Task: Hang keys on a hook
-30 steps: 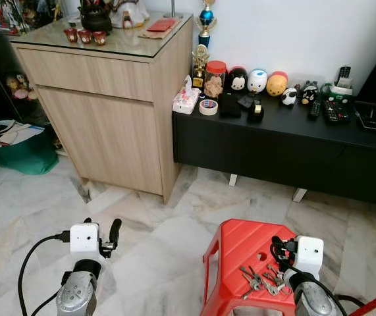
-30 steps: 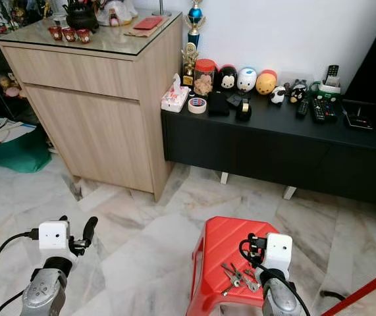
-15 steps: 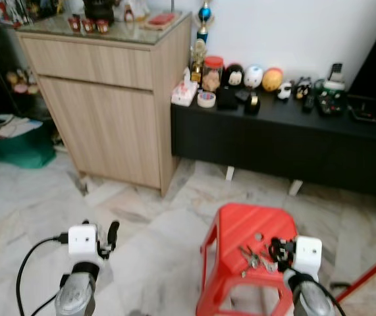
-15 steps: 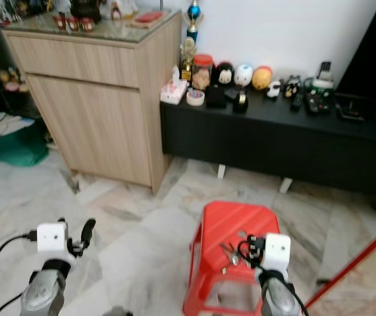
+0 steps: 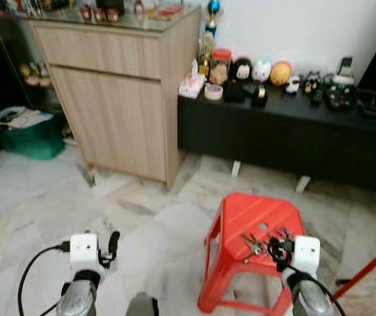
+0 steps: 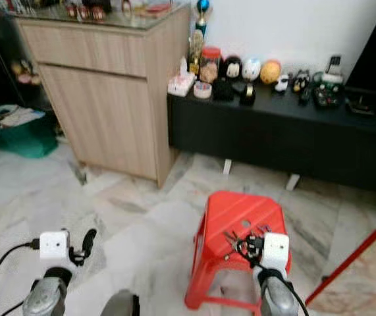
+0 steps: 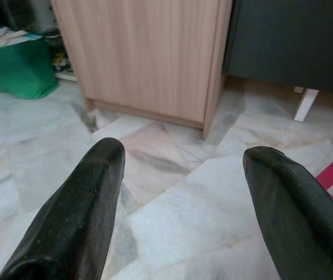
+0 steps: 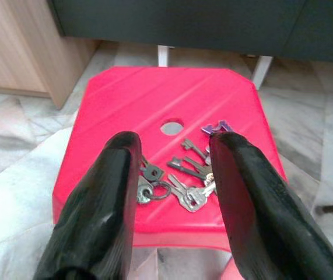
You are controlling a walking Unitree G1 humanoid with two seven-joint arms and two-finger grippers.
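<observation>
You haven't picked anything up yet: the keys [image 8: 181, 175] lie on the red stool [image 8: 125, 99], lower right of the head views. Your right gripper [image 8: 175, 175] hovers spread above them; the left gripper [image 7: 183, 192] hangs spread, empty. Grasping and hanging remain.

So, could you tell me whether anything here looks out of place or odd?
Only the bunch of keys: it lies loose and splayed on the red stool rather than hanging anywhere. The right gripper hovers open above it. Nothing looks spilled or damaged.
</observation>
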